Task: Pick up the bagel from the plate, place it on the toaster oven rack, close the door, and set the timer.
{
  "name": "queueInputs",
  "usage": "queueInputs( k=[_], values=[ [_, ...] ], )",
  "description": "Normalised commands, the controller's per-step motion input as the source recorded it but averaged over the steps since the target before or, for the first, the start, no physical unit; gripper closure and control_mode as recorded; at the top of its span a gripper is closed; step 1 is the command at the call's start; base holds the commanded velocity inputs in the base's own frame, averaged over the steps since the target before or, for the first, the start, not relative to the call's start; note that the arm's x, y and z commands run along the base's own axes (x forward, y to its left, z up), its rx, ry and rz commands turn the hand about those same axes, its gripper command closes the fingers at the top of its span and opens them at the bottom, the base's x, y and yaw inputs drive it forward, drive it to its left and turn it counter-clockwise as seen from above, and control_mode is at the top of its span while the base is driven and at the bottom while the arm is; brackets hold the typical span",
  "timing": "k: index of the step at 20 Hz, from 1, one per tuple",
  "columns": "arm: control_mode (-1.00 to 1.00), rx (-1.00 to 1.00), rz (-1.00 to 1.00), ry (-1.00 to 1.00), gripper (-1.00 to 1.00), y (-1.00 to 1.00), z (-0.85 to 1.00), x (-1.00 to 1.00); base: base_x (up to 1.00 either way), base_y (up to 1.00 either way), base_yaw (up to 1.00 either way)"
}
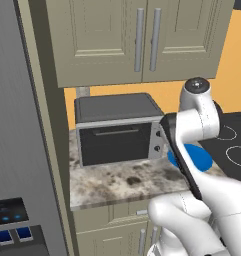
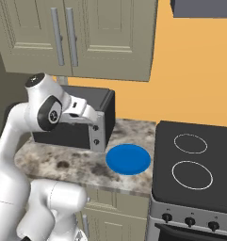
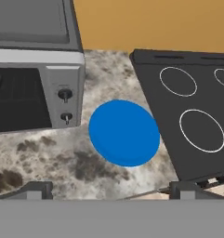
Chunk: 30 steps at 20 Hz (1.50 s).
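Observation:
The blue plate [image 3: 124, 133] lies bare on the granite counter, just right of the toaster oven [image 3: 39, 56]; the bagel is out of view. The oven's dark door [image 1: 114, 144] stands upright against the front, its silver handle [image 1: 117, 132] near the top. The rack is hidden behind it. Two knobs [image 3: 63, 94] sit on the oven's right-hand panel. My gripper [image 3: 112, 189] hovers above the counter's front edge, looking down at the plate, with its fingertips [image 3: 36, 188] far apart and nothing between them. In the right base view the hand sits in front of the oven's panel.
A black stovetop [image 2: 195, 160] with ring burners adjoins the counter on the right. Beige upper cabinets [image 1: 137, 35] hang over the oven. A grey fridge [image 1: 17, 125] walls off the left. The granite counter [image 1: 122, 182] ends in a front edge just below the hand.

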Motion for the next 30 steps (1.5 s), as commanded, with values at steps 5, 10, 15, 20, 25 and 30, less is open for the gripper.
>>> queueInputs(
  k=[5, 10, 15, 20, 25, 30],
  values=[
    [-1.0, 0.19, -0.07, -0.06, -1.0, -0.01, -0.09, 0.0, 0.0, 0.0, 0.0],
    [-1.0, 0.19, -0.07, 0.0, -1.0, 0.0, -0.14, 0.0, 0.0, 0.0, 0.0],
    [-1.0, 0.18, -0.04, 0.0, -1.0, 0.0, -0.26, 0.0, 0.0, 0.0, 0.0],
    [-1.0, 0.14, 0.0, 0.0, -1.0, 0.0, -0.35, 0.0, 0.0, 0.0, 0.0],
    [-1.0, 0.02, 0.0, 0.0, -1.0, 0.01, -0.35, 0.0, 0.0, 0.0, 0.0],
    [-1.0, 0.0, 0.0, 0.0, -1.0, 0.09, -0.24, 0.0, 0.0, 0.0, 0.0]
  ],
)
